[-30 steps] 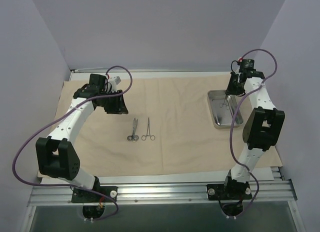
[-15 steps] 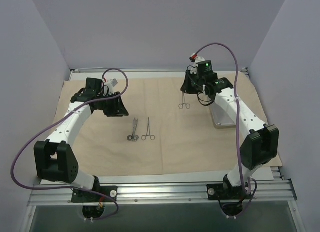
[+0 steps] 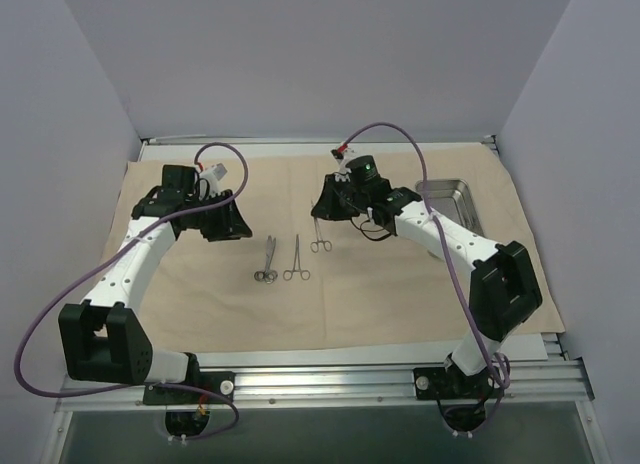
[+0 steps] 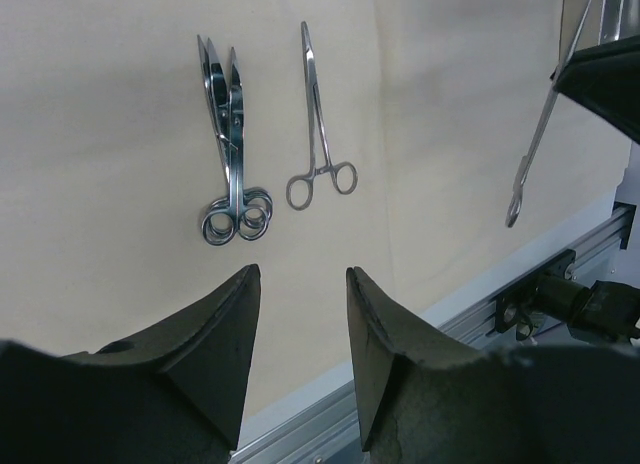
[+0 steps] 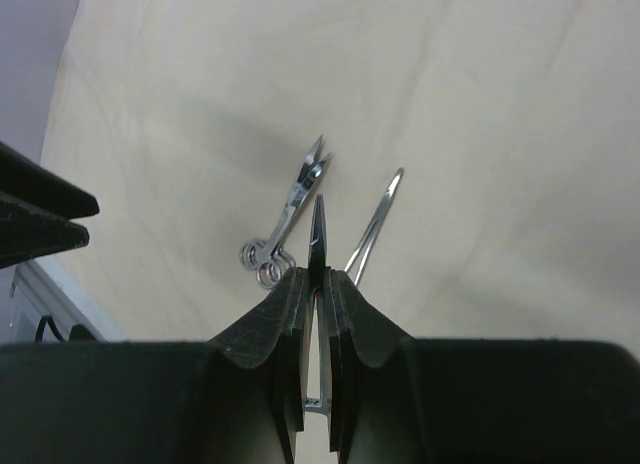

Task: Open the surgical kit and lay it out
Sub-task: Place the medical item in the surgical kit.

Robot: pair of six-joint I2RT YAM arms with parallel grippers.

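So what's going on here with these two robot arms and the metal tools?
They are laying out a surgical kit on a beige cloth. The right gripper is shut on a thin ring-handled instrument, holding it over the cloth beside the scissors and forceps, which lie side by side. The left gripper hovers open nearby, holding nothing. The steel tray sits far right.

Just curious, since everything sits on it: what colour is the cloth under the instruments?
Plain beige, no pattern. The cloth shows best in the top external view.

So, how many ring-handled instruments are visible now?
3. Scissors lie on the cloth, forceps lie just to their right, and a third instrument hangs from the shut right gripper. The scissors may be two stacked pairs.
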